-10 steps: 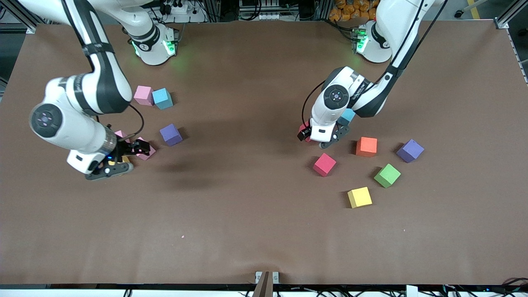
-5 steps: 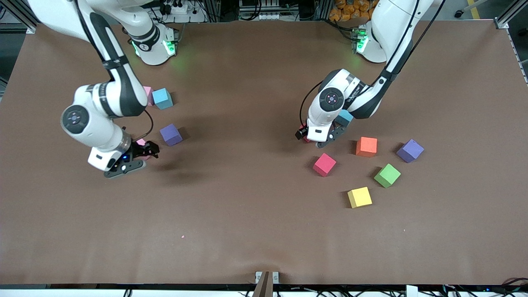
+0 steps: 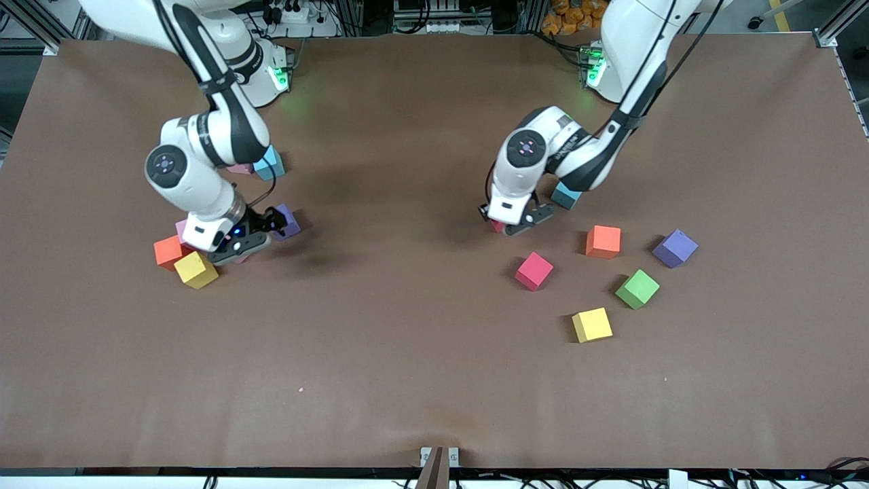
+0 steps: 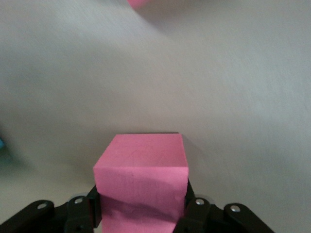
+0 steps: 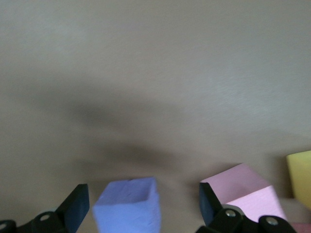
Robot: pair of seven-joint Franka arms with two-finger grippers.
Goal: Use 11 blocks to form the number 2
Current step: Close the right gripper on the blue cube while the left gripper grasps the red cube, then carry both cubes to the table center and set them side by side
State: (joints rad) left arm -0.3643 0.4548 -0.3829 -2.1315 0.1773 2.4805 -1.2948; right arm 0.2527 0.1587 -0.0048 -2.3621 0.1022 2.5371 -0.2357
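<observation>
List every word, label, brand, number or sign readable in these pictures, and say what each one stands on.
Left arm: dark lettering runs along its white forearm link, too small and blurred to read.
Blocks, for example the green block and the pink block: plain faces, no print.
Table: no marks or labels.
Right arm: no lettering shows.
Nothing else in any view can be read.

Blocks (image 3: pixel 533 271) scattered loose on table, one pink block (image 4: pixel 141 182) w/ sides pinched.

No legible text, no labels, no brands, no numbers anywhere
</observation>
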